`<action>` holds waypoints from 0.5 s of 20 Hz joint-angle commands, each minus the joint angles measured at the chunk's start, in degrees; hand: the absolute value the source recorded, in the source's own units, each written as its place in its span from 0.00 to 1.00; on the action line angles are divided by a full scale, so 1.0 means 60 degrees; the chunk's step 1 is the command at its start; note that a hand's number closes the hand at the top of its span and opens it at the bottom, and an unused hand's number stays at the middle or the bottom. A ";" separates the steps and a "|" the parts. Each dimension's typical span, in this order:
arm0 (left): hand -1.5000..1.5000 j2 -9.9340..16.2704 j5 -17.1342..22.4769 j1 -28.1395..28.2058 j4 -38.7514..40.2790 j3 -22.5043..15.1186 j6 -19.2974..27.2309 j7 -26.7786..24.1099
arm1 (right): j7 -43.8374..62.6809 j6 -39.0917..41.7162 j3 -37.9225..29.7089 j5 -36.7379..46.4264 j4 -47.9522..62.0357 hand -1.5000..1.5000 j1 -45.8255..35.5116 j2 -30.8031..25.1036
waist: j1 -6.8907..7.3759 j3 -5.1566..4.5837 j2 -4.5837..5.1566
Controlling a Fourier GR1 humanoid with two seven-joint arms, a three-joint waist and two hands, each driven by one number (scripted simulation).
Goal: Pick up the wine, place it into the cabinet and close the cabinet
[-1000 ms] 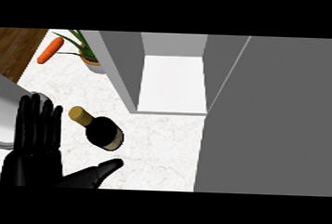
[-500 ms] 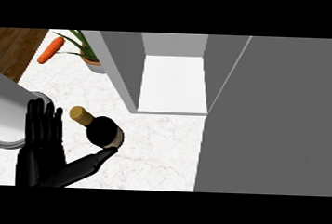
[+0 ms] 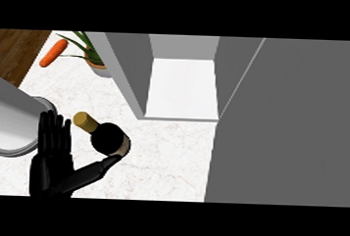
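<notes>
The wine bottle [image 3: 107, 138] is dark with a tan cork top and stands on the white marble counter, left of the cabinet. My left hand [image 3: 50, 168] is at the lower left, just left of the bottle, fingers straight and pointing up. Its thumb [image 3: 96, 168] stretches right and meets the bottle's lower side. The hand is open and holds nothing. The grey cabinet [image 3: 183, 88] is open, showing a white inner floor. Its big grey door [image 3: 286, 124] fills the right of the view. My right hand does not show.
A grey-white round container [image 3: 11, 126] stands at the left edge, right behind my hand. A potted plant [image 3: 93, 61] and a carrot [image 3: 53, 53] on the white counter lie at the back left.
My left hand has shifted right toward the bottle, and its thumb has swung up until it meets the bottle's lower side. The bottle and cabinet have stayed put.
</notes>
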 commanded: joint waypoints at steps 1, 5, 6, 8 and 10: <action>0.00 -0.0166 0.0147 0.0124 0.0545 0.0042 -0.0332 -0.0465 | 0.0602 -0.0114 0.0522 -0.0021 -0.1781 0.00 0.0704 0.0144 | -0.0019 0.0001 -0.0010; 0.00 -0.0010 0.0446 -0.0323 0.1381 0.0554 -0.0857 -0.0888 | 0.1173 -0.0148 -0.0472 -0.0937 -0.1612 0.00 -0.0178 -0.0225 | -0.0009 -0.0001 0.0000; 0.00 0.0222 0.0857 -0.0217 0.1112 0.0753 -0.1336 -0.0741 | 0.0171 0.0383 -0.0411 -0.1072 -0.1324 0.00 0.0882 -0.0135 | -0.0014 0.0007 -0.0002; 0.00 -0.0294 0.0782 0.0042 0.2028 0.0099 -0.1046 -0.2032 | 0.1215 0.0036 -0.0583 -0.1017 -0.1672 0.00 0.0013 -0.0332 | -0.0022 -0.0001 -0.0004; 0.00 -0.0226 0.0599 -0.0512 0.1998 0.0427 -0.1093 -0.1433 | 0.0995 -0.0151 -0.0116 -0.0532 -0.1034 0.00 -0.0428 -0.0005 | 0.0016 0.0001 0.0003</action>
